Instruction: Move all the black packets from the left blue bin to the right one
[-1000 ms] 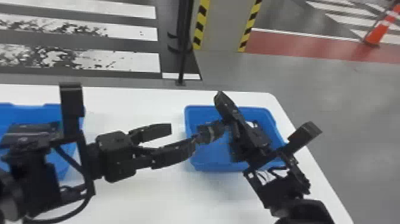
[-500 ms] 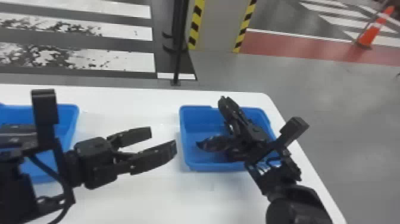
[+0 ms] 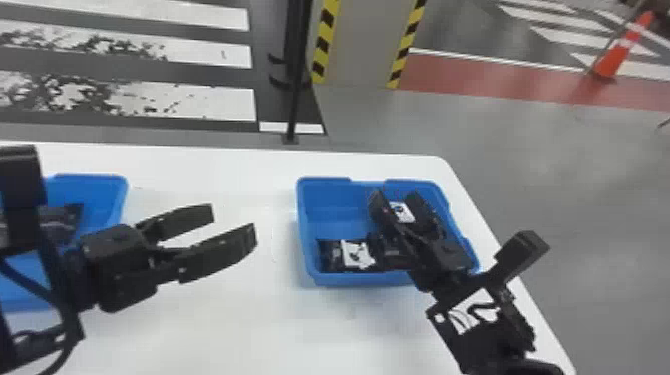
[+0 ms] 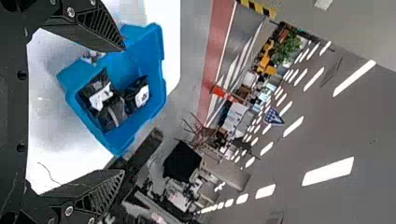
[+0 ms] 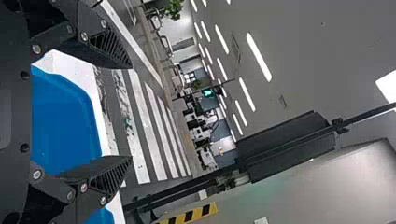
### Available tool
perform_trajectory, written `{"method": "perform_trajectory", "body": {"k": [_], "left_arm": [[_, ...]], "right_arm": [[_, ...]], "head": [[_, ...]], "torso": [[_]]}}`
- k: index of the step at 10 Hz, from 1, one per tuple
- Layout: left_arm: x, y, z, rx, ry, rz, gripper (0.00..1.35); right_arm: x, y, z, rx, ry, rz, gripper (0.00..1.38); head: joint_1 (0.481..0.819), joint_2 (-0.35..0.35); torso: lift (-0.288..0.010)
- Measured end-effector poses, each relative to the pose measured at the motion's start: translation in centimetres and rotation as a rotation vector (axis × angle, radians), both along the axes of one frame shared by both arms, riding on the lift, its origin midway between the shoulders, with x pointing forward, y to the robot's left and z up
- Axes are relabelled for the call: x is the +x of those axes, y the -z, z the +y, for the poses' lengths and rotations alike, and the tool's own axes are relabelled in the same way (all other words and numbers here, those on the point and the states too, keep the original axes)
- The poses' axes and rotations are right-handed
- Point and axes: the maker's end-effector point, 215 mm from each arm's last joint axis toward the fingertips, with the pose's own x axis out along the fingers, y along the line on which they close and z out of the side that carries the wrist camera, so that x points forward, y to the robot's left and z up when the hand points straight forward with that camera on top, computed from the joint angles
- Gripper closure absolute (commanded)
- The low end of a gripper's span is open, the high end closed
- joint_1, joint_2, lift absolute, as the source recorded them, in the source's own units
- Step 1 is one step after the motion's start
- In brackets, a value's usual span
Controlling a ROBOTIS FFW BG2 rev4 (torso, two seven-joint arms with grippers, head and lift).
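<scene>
Operator: Gripper status, head view?
Technician: Left gripper [image 3: 233, 224]: fingers apart, at 9 o'clock from the right blue bin [image 3: 326, 219]. Right gripper [image 3: 395, 197]: fingers apart, over that bin.
Operator: Packets?
Technician: Black packets [image 3: 356, 255] lie at its 8 and 1 o'clock; another packet [image 3: 67, 222] occupies the left blue bin [image 3: 117, 192].

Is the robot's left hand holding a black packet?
No, the left gripper has its fingers spread with nothing between them, over the white table.
</scene>
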Motion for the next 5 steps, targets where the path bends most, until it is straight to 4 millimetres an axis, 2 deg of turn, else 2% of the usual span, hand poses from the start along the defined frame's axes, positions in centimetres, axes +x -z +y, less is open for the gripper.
{"method": "perform_trajectory", "body": {"k": [3,5], "left_arm": [[3.1,2.1,8.7,0.131,-0.187,0.026,0.15],[6.1,1.6,15.5,0.231,-0.331,0.012,0.15]], "right_arm": [[-2.6,-1.1,1.7,-0.073,0.006,-0.020,0.24],[-5.4,0.0,1.9,-0.136,0.036,0.021,0.24]], "head": [[0.695,-0.099],[0.695,-0.012]], "torso": [[-0.185],[-0.185]]}}
